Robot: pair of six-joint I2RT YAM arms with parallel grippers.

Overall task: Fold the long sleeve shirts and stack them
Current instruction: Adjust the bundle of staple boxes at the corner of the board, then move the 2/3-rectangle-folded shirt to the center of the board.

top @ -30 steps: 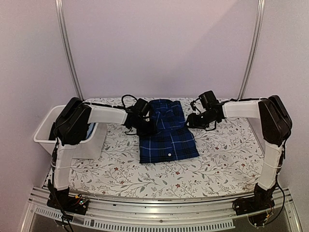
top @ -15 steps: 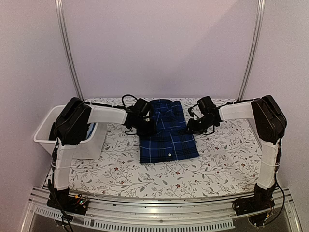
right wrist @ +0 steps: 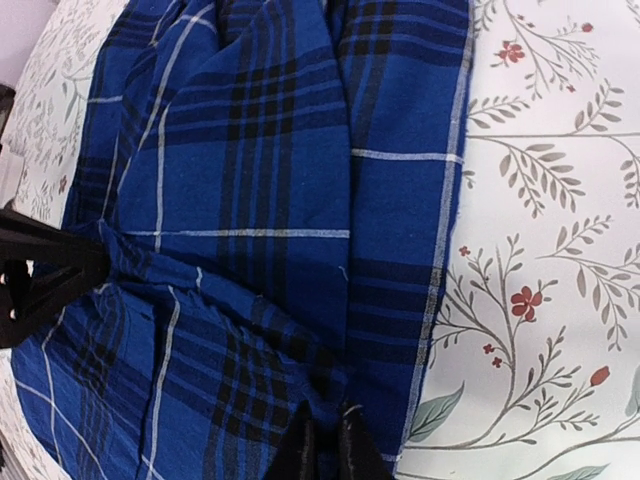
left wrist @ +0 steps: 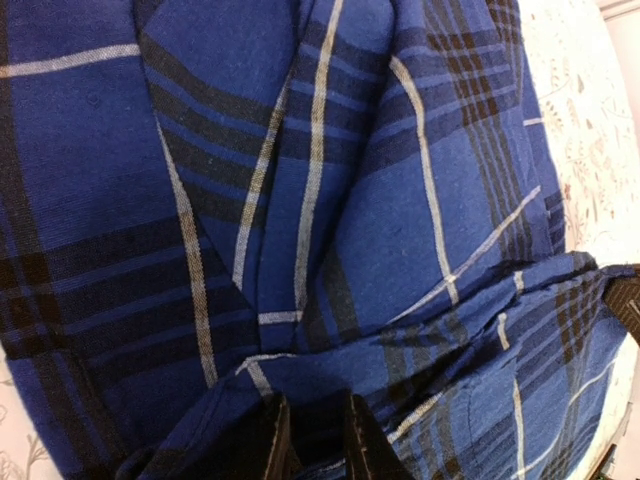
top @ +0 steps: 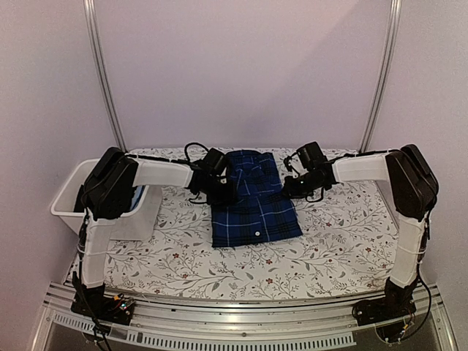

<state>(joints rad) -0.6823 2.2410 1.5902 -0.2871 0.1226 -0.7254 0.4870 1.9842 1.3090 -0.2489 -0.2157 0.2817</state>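
While reaching in past the white bin (top: 67, 199), pinching with the left gripper (top: 225, 194), fingers nearly closed on bunched cloth, the left edge of the navy plaid shirt (top: 254, 212), lying folded mid-table; clamping its right edge likewise with the right gripper (top: 287, 188).

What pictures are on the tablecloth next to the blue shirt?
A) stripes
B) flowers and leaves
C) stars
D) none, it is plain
B: the tablecloth beside the shirt is printed with small red flowers and leafy stems.
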